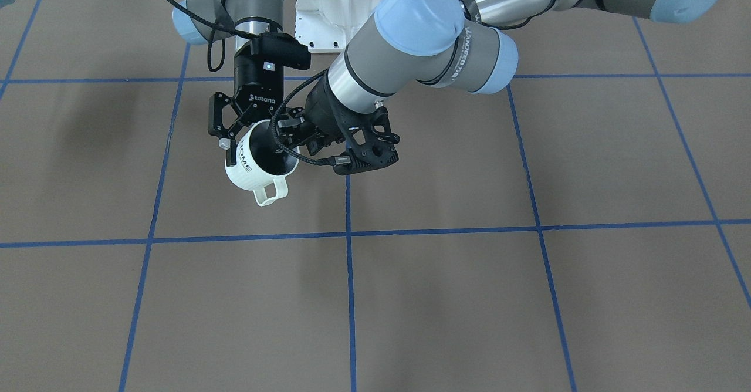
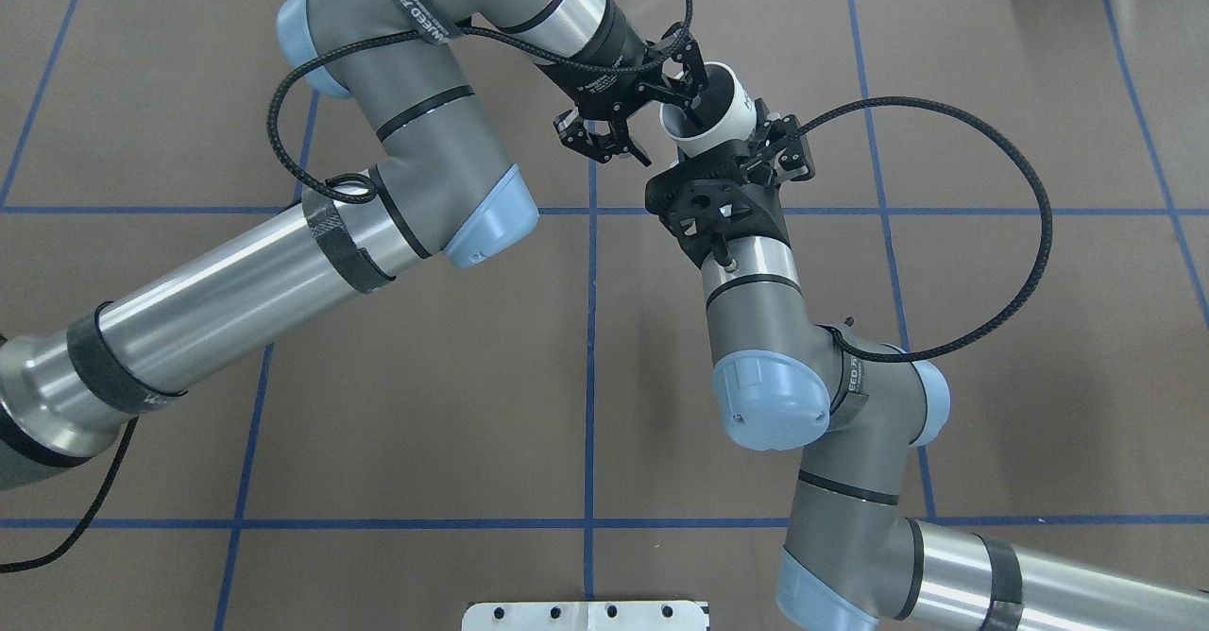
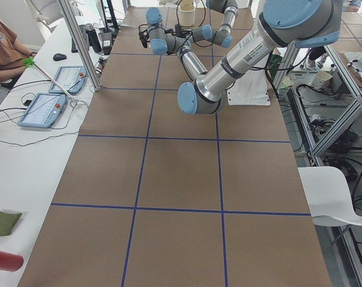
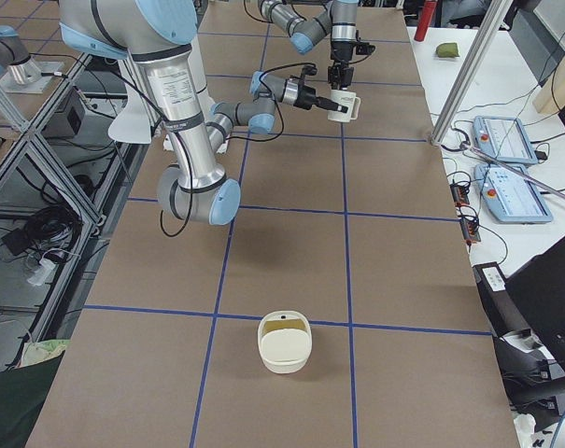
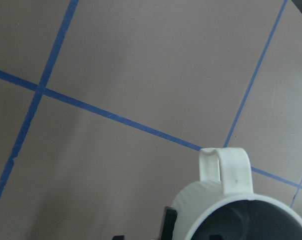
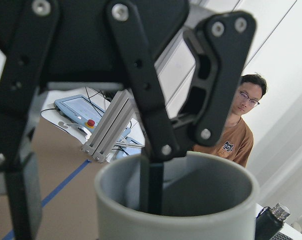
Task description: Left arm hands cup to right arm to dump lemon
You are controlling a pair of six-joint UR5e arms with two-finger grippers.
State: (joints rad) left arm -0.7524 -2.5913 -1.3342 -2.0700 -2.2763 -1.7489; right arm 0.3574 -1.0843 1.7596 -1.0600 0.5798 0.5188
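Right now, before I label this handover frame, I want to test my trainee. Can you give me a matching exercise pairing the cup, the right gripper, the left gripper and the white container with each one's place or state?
Things:
1. cup
2. right gripper
3. left gripper
4. white container

Places or states:
A. standing on the table, away from both arms
B. in the air, off the table
C. open, one finger inside the cup's mouth and one outside
D. closed on the cup's rim

Pairs: 1-B, 2-C, 3-D, 4-A

Opposed exterior views share the cup [image 1: 258, 163].
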